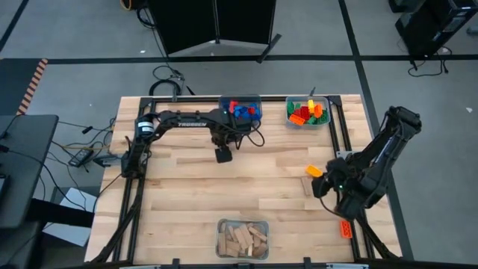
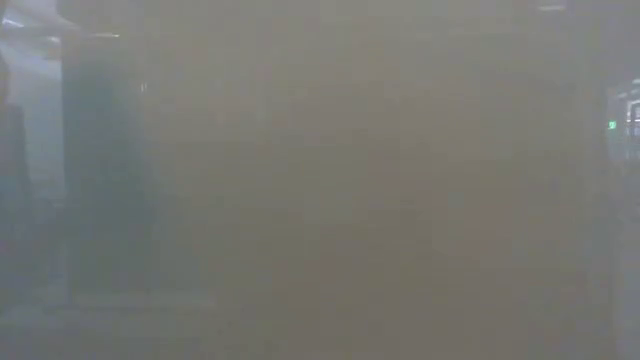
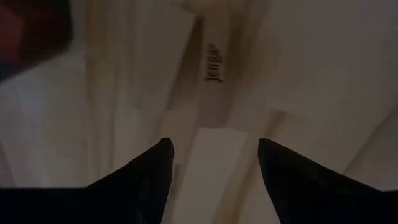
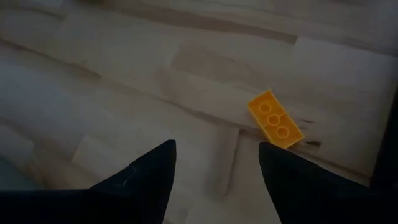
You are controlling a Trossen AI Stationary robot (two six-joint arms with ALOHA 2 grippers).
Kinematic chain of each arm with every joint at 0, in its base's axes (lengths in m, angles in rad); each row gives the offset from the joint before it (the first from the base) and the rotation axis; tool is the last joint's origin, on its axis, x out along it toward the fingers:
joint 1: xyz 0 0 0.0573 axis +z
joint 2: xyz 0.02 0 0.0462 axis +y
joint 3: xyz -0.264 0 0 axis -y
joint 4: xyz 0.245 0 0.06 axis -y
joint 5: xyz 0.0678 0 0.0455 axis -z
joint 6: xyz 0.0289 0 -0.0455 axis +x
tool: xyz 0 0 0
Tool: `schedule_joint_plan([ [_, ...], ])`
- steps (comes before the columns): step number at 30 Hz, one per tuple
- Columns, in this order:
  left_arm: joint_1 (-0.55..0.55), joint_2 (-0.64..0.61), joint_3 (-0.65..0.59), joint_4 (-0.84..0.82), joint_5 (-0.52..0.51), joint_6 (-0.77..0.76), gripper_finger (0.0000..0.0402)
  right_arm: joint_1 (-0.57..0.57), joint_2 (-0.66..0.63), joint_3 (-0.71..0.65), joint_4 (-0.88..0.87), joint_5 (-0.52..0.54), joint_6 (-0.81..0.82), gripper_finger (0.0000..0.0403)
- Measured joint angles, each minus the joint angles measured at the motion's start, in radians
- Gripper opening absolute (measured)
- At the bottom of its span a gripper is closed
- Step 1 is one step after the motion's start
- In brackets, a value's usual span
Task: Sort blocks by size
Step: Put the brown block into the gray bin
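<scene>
Your left gripper (image 1: 223, 155) hangs over the far middle of the pale butcher-block table (image 1: 187, 194), just near of the clear bin (image 1: 240, 110) of red and blue studded bricks. Its dark tapered fingers (image 3: 149, 171) stand wide apart with only bare tabletop between them. A wooden block (image 3: 214, 62), stamped with lettering, lies just beyond them.

Your right gripper (image 4: 214, 165) is at the table's right side, fingers spread and holding nothing. An orange brick (image 4: 275, 119), flat, rectangular, with three round studs in a row, lies loose on the wood just ahead of it.

A second clear bin (image 1: 308, 112) at the far right holds mixed green, red, orange and yellow bricks. A third (image 1: 242, 239) at the near edge holds tan wooden blocks. The low view shows only haze.
</scene>
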Motion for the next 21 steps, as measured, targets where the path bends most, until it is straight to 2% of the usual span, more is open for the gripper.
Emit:
schedule_joint_plan([
  [13, 0.053, 0.008, 0.0, 0.116, 0.024, 0.088, 0.024, -0.103, 0.0, 0.0, 0.01, -0.004, -0.002, 0.0244],
  [18, 0.054, 0.025, 0.001, 0.114, 0.111, 0.109, 0.024, -0.127, 0.0, 0.0, 0.021, -0.004, -0.002, 0.0244],
  [21, 0.054, 0.056, -0.001, 0.104, 0.117, 0.109, 0.0241, -0.135, 0.0, 0.0, 0.032, -0.004, -0.002, 0.0244],
])
